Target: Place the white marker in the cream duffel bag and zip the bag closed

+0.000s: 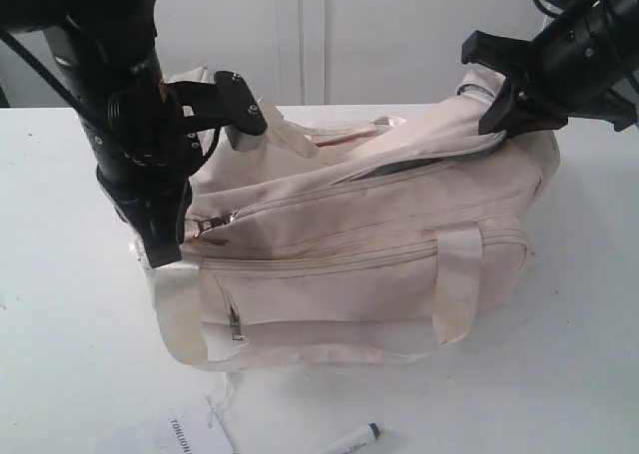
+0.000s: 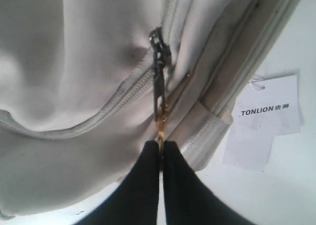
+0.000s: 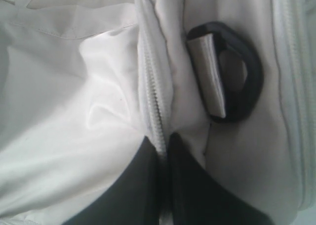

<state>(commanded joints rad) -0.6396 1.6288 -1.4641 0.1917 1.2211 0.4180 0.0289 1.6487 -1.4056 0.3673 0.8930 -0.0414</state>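
The white marker [image 1: 351,439] was seen aslant on the worktop [image 1: 559,374], nearer the left jaws, which were clamped on the zipper pull [image 2: 159,86]. The right jaws were closed, seemingly on the cream duffel bag [image 1: 349,274].

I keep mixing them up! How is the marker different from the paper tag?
The marker is slim and pen-shaped; the tag is a flat sheet. The marker has a dark cap; the tag has printed letters. Both are white and lie on the table, outside the bag.
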